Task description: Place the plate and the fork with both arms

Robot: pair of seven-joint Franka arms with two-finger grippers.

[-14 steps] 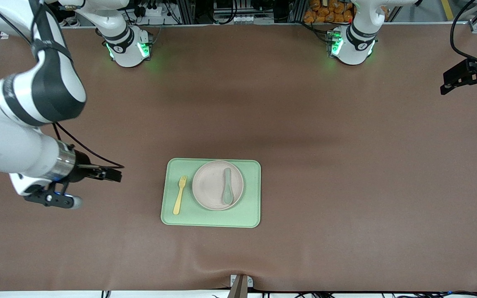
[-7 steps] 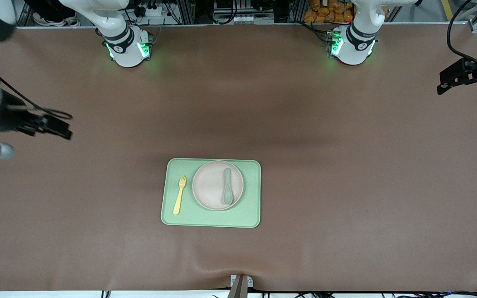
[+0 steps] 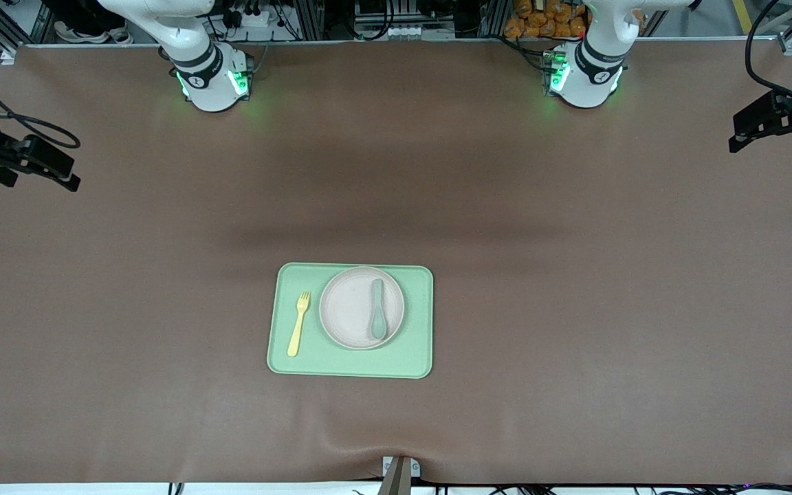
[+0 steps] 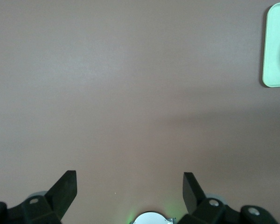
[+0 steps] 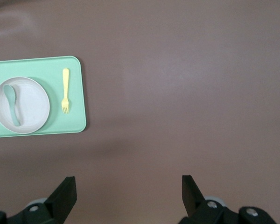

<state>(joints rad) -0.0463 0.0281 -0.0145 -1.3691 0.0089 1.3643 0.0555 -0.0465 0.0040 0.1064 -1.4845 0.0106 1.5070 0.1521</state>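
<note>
The pale pink plate [image 3: 351, 309] lies on a light green tray [image 3: 410, 344] in the middle of the table, nearer the front camera. The yellow fork [image 3: 298, 323] lies on the tray beside the plate, toward the right arm's end. Plate [image 5: 32, 105] and fork [image 5: 65, 91] also show in the right wrist view. My right gripper [image 3: 71, 175] is open and empty, up over the table's edge at the right arm's end; its fingers [image 5: 65, 193] are wide apart. My left gripper [image 3: 736, 134] is open and empty, over the left arm's end; it [image 4: 129, 182] sees only a tray corner [image 4: 275, 46].
A grey-green spoon [image 3: 377, 309] lies on the plate, also in the right wrist view [image 5: 11, 105]. The brown table cover [image 3: 575, 275] has a small wrinkle at the front edge by a bracket [image 3: 399, 471].
My right arm has pulled away from beside the tray, toward its end of the table and up toward the bases. The left gripper has hardly moved. Plate, fork and spoon are unmoved.
</note>
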